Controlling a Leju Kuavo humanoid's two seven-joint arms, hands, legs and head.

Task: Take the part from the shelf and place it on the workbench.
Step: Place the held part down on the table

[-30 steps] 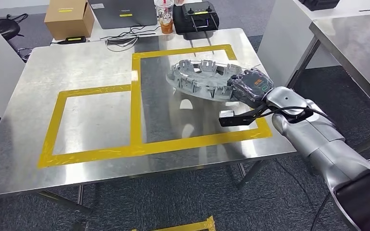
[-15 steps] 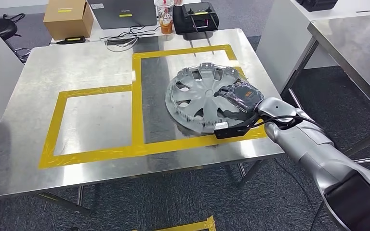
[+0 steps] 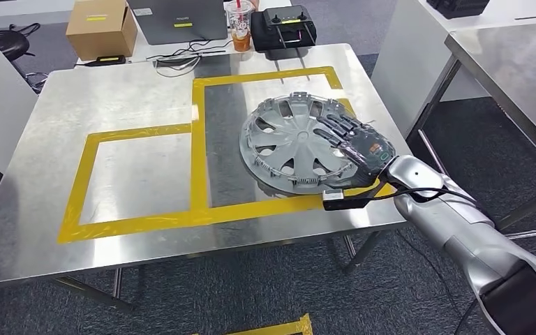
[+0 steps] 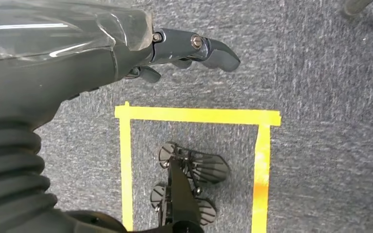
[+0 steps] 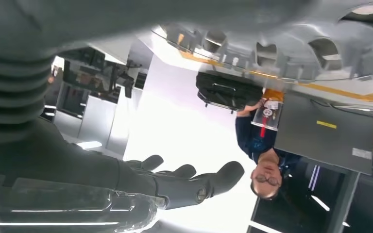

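Workbench was brushed, reflective metal with glossy yellow tape; part looked matt grey plastic; box plain cardboard; floor rough grey carpet.

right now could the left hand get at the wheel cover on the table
Probably not from there: the left hand hangs over the carpet floor, while the wheel cover lies on the table under the right hand.

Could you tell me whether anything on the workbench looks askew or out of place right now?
The hubcap lies inside the right taped square but overlaps its right-hand tape. The right hand rests open on its edge. Nothing looks spilled or damaged.
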